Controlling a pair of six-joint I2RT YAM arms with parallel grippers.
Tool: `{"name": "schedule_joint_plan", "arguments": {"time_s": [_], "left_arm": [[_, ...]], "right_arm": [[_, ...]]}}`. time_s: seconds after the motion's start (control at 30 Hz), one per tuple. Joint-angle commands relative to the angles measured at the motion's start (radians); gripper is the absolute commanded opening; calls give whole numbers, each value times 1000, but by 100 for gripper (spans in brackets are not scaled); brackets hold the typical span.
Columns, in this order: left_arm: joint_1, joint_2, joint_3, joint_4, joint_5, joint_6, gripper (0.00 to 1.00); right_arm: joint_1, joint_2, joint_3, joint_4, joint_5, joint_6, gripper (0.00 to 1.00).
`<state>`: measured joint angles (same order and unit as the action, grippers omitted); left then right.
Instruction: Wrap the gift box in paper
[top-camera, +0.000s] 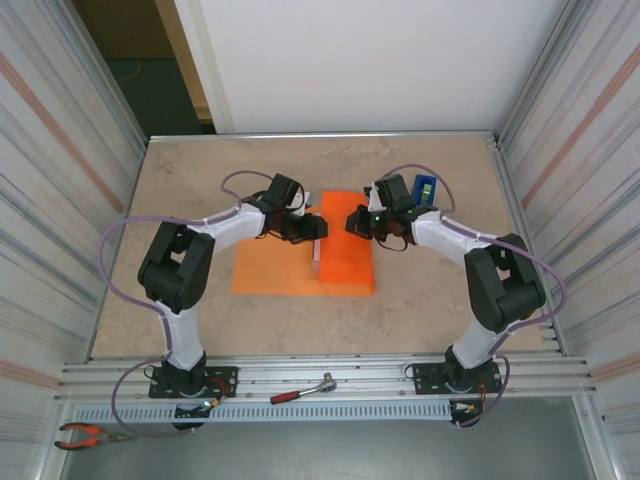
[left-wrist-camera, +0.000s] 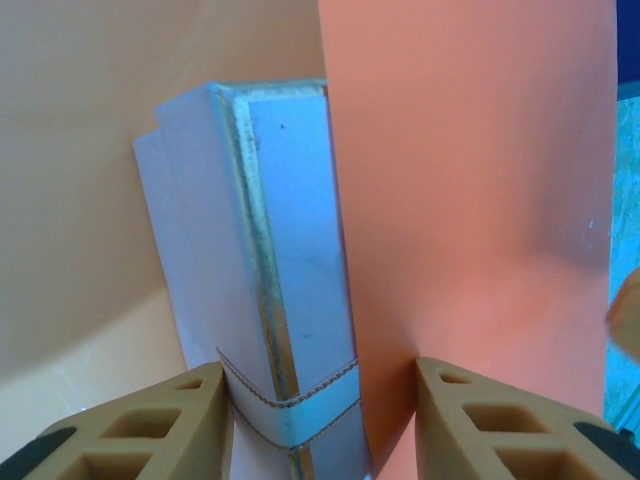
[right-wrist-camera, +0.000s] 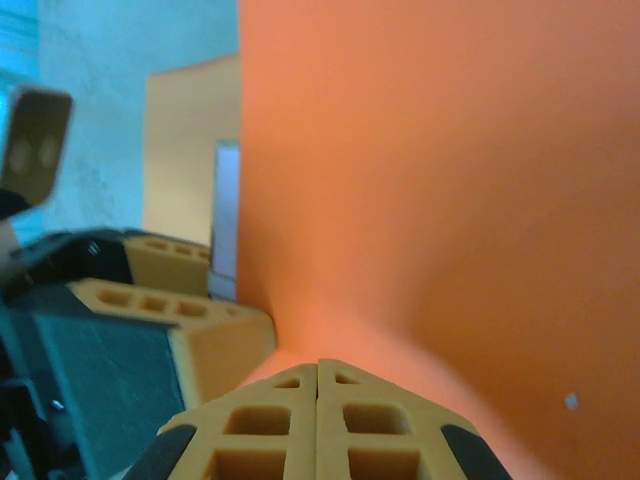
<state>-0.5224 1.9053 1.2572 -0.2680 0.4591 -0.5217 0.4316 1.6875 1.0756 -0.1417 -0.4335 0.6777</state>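
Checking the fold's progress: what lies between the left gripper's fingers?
In the left wrist view, between the left gripper's fingers stand the gift box and, right of it, the paper.

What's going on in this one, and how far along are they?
Two robot arms are midway through wrapping. The large bright orange paper sheet lies on the beige table, with its right part folded up against the flat pale pink gift box. The left gripper straddles the box's edge and the paper flap; whether it is squeezing is unclear. The right gripper has its fingers shut, apparently holding nothing.
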Motion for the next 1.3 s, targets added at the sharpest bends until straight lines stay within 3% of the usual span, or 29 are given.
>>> {"name": "schedule_joint_plan", "arguments": {"time_s": [0.0,0.17,0.53,0.9,1.27], "left_arm": [[-8,-1,-45,-85,-61,22,44],[-6,-2,-50,-83,-67,25,44],[-5,5,-39,-89,-65,22,41],[-4,13,-39,-97,-70,20,39],[-4,11,-36,-94,-70,14,39]], "right_arm": [[-15,52,83,-41,-43,-20,0],[-18,128,160,-111,-49,-63,0],[-52,212,162,-163,-47,-126,0],[-108,106,178,-175,-75,-139,0],[-81,201,194,-186,-71,-172,0]]}}
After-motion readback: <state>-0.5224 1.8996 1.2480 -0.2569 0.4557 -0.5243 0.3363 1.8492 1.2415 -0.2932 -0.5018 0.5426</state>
